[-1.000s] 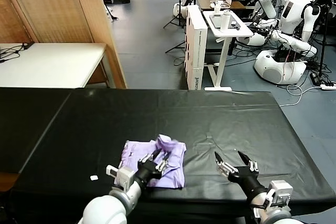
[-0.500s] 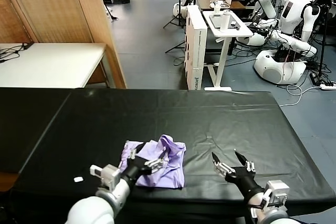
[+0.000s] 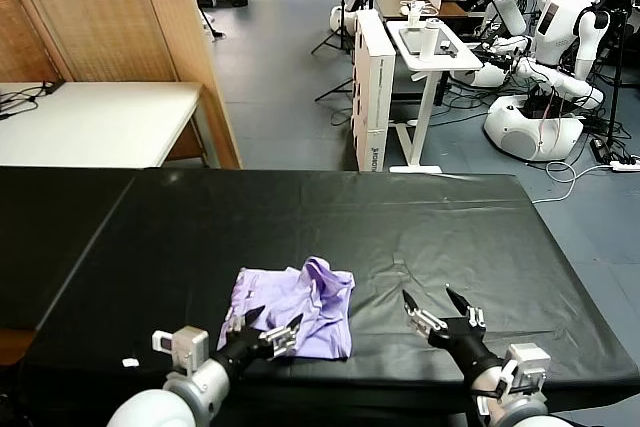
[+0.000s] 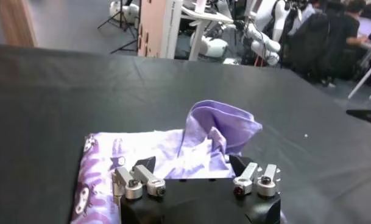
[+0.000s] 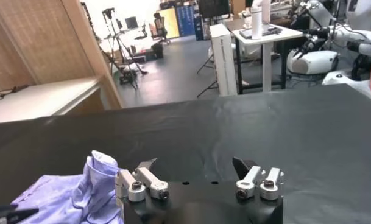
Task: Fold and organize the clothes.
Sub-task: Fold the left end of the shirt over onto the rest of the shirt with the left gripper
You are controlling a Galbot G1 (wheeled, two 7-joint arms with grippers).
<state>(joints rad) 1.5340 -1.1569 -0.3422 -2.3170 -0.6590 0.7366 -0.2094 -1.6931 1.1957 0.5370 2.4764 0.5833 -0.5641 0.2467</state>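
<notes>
The lavender T-shirt [image 3: 300,303] lies in a folded, bunched heap near the front edge of the black table [image 3: 330,217], a raised fold at its far right corner. In the left wrist view the T-shirt [image 4: 200,137] shows a purple-and-white print along one edge. My left gripper [image 3: 266,326] is open and empty, at the shirt's near edge, with its tips over the fabric [image 4: 191,164]. My right gripper [image 3: 437,307] is open and empty over bare table to the right of the shirt; the right wrist view [image 5: 194,165] shows the T-shirt [image 5: 81,189] off to one side.
A white table [image 3: 95,122] and a wooden screen [image 3: 110,12] stand beyond the far left. A white stand [image 3: 430,47], other robots [image 3: 560,37] and cables are on the floor at the far right.
My left gripper has pulled back toward the table's front edge, to the shirt's near edge, and is open. The shirt has settled in place. My right gripper has barely moved.
</notes>
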